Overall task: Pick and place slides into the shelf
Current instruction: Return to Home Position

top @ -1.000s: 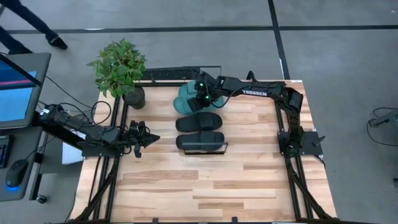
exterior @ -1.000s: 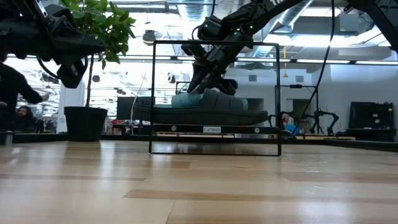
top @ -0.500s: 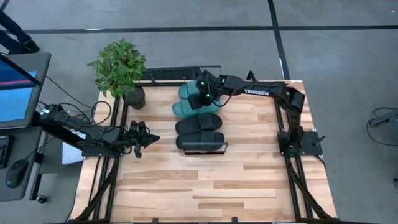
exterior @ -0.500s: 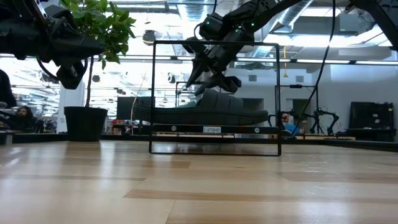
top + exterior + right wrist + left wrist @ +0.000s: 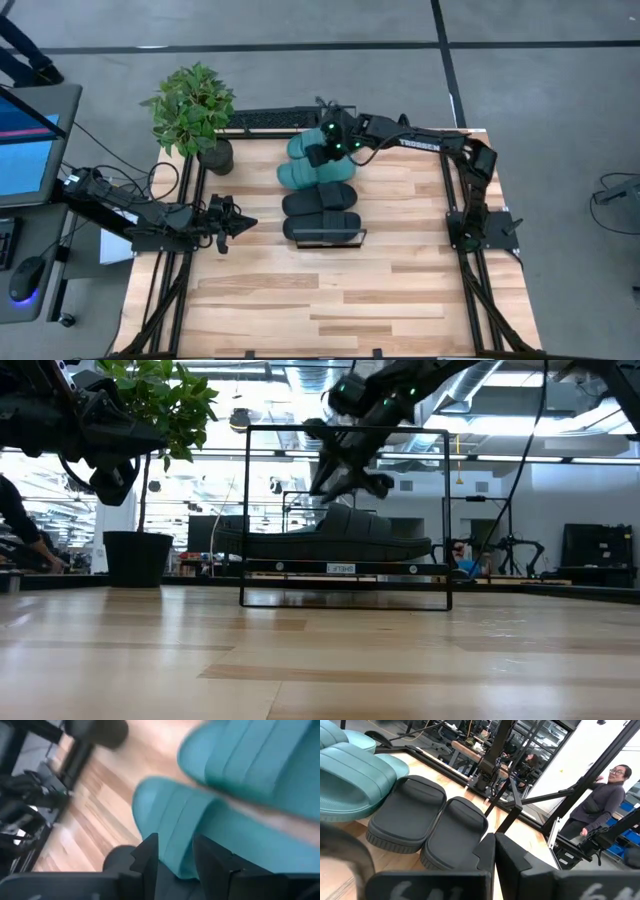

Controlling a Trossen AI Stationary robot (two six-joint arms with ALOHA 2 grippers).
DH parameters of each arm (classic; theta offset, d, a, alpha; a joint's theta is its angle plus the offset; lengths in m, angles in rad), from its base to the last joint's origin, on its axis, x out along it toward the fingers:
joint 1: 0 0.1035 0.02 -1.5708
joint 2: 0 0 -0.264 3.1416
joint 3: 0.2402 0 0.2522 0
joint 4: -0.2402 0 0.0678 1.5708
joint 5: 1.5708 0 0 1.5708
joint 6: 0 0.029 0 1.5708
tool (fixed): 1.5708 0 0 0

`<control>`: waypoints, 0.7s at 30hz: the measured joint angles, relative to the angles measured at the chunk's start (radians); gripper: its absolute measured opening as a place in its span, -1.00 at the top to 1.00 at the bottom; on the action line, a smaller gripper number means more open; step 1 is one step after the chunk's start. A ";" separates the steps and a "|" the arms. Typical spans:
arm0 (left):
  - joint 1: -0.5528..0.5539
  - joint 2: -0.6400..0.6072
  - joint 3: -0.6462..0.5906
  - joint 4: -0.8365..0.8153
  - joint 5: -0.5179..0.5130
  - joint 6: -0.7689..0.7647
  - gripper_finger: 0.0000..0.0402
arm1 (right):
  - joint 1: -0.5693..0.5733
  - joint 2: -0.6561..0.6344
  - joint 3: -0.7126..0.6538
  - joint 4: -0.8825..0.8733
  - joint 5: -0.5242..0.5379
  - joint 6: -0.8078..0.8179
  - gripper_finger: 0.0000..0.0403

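At the tabletop's (image 5: 330, 290) left edge, near a potted plant (image 5: 190, 105), the left arm is waiting with its claw (image 5: 243, 222) pointing toward the middle. In the left wrist view its fingers (image 5: 485, 851) are lying together with nothing between them.

In the middle, the four slides are sitting side by side in one row on the shelf (image 5: 300, 567), between its black wire end frames. The two black slides (image 5: 320, 198) are taking the nearer half and the two teal slides (image 5: 299, 175) the farther half, each one touching its neighbour.

The right claw (image 5: 324, 151) is hovering above the teal slides, clear of them in the low view. Its fingers (image 5: 148, 854) are standing apart and gripping nothing. The right arm is reaching in from its base at the tabletop's right edge.
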 joint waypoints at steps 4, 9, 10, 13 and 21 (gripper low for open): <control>0.000 0.000 0.000 -0.004 0.000 0.001 1.00 | -0.011 -0.094 0.001 0.004 0.074 -0.074 0.47; 0.000 0.000 0.000 0.031 -0.003 0.020 1.00 | -0.015 -0.236 0.002 0.021 0.157 -0.242 0.64; 0.000 0.000 0.000 0.054 -0.003 0.038 1.00 | -0.015 -0.264 0.002 0.031 0.153 -0.308 0.68; 0.000 0.000 0.000 0.117 -0.003 0.129 1.00 | -0.001 -0.352 0.002 0.043 0.111 -0.477 0.79; 0.000 0.000 0.000 0.276 0.018 0.391 1.00 | 0.068 -0.634 -0.191 0.199 -0.053 -0.728 0.96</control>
